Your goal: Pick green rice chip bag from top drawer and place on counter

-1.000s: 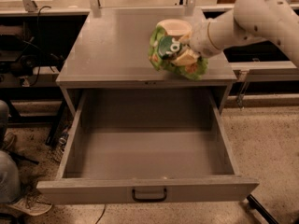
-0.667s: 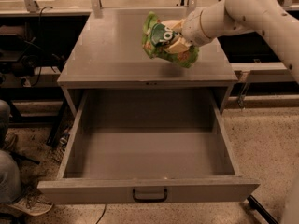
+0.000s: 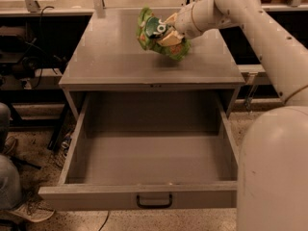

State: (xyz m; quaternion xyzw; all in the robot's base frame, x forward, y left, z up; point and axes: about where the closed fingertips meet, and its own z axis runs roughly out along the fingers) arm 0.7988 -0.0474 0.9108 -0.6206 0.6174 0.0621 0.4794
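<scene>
Bag's out of the drawer, placing step now

Top drawer [image 3: 82, 148] sits open, and just above the counter [image 3: 110, 57] the green rice chip bag [image 3: 155, 36] hangs in the opening gripper [image 3: 169, 29]. Next, I'd guess: finish letting go.

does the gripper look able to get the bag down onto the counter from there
Probably yes: the gripper, now opening around the green rice chip bag, hangs just above the counter, with bare surface directly below.

Dim warm light, soft shadow on the counter [image 3: 106, 57] under the jaws and green rice chip bag [image 3: 153, 30]
</scene>
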